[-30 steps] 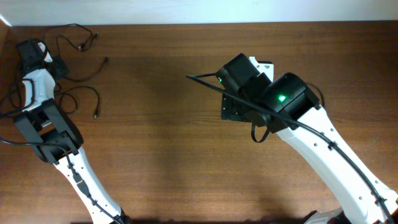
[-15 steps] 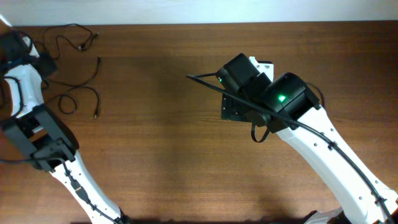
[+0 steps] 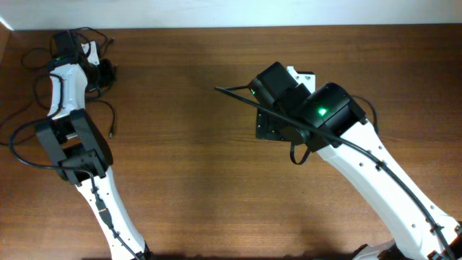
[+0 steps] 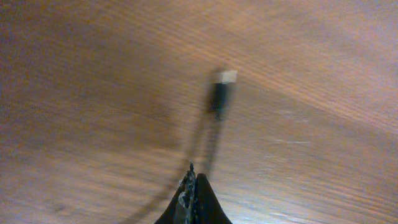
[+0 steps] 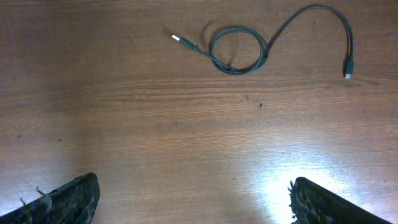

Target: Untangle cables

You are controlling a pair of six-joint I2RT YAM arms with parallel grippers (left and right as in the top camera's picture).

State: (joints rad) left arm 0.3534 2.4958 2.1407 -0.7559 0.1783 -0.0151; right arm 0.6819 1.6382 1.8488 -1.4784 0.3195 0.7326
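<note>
Thin black cables lie at the table's back left: a curved strand (image 3: 107, 115) ending in a plug, and looped strands (image 3: 92, 34) near the back edge. My left gripper (image 3: 103, 74) hovers among them. In the blurred left wrist view it (image 4: 193, 177) is shut, with a cable running from its tip to a metal-tipped plug (image 4: 222, 93) just ahead. My right gripper (image 5: 193, 208) stands wide open over bare wood, nothing between its fingers (image 5: 68, 199). Farther ahead of it lies a separate cable (image 5: 239, 50) with one loop and a plug at each end.
The wooden table (image 3: 180, 180) ends at a white wall along the back. The right arm (image 3: 325, 115) rises over the table's middle right, its own thicker black cable (image 3: 234, 95) sticking out to the left. The left arm's own cable loops out beside it, over the table.
My left arm swung from the far left edge back to the right, but the strand with the loose plug stayed in place. The right arm has stayed put, open.
</note>
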